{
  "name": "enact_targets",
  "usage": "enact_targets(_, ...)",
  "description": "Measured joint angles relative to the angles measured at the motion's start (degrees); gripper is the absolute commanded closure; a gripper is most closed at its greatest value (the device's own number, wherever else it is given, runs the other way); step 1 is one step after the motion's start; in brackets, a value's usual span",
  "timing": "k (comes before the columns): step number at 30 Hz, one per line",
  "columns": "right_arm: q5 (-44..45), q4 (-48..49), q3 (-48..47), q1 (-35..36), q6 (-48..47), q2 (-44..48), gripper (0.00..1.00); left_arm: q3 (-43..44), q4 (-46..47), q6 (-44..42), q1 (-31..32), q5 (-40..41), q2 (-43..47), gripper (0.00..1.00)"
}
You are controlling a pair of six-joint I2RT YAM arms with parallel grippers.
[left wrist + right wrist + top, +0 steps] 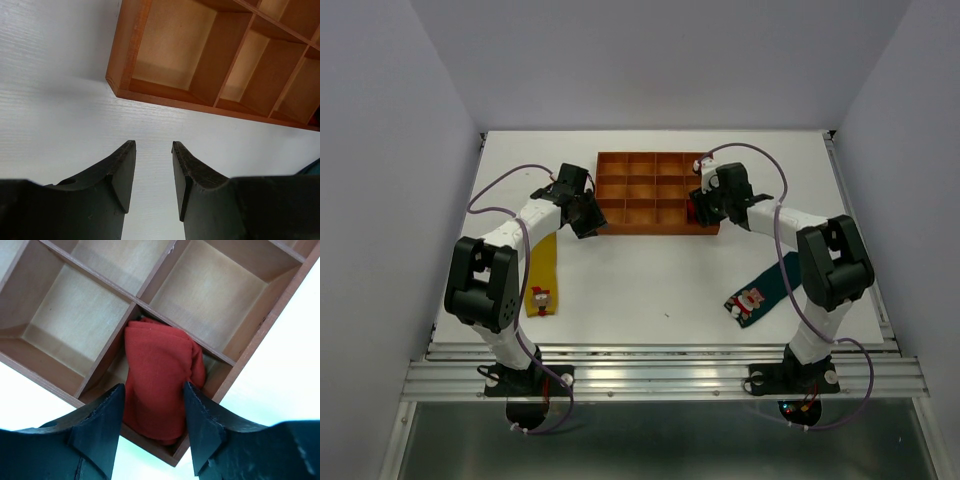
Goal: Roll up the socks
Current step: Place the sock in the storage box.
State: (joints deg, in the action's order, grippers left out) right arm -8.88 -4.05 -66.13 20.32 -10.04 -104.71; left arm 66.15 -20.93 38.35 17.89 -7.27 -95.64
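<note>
The left jaws hang low over the bare white tabletop (660,280), spread with nothing between them, just short of the lower-left corner of the orange-brown compartmented tray (640,231). In the left wrist view that corner of the tray (165,97) sits in the upper half of the frame.

The right jaws are at the tray's lower-right corner. In the right wrist view they stand one on each side of the red sock (160,360), close against its fabric. Whether they pinch it or only flank it, I cannot tell. The red sock is bundled up and sits in the corner compartment, behind a divider (100,277).

In the top view only a sliver of it (691,212) shows. The yellow sock (548,270) lies flat at lower left, partly under the left arm (520,225). The teal sock (760,292) lies flat at lower right, beside the right arm (825,260).
</note>
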Motion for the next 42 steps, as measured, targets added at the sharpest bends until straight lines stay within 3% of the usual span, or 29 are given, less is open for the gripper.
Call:
enact_targets(12, 0.02, -2.47, -0.90, 0.00, 0.98, 2.54, 0.44, 0.00, 0.00, 0.00, 0.00, 0.00, 0.00, 0.54)
enact_targets(16, 0.04, -3.15, -0.98, 0.00, 1.33, 3.93, 0.60, 0.00, 0.00, 0.00, 0.00, -0.02, 0.00, 0.54)
enact_targets(22, 0.04, -3.48, -1.75, 0.00, 1.62, 4.07, 0.73, 0.00, 0.02, 0.00, 0.00, -0.02, 0.00, 0.54)
enact_targets(42, 1.16, -2.99, -6.58, 0.00, 2.45, -4.50, 0.78, 0.00, 0.04, 0.00, 0.00, -0.11, 0.00, 0.55)
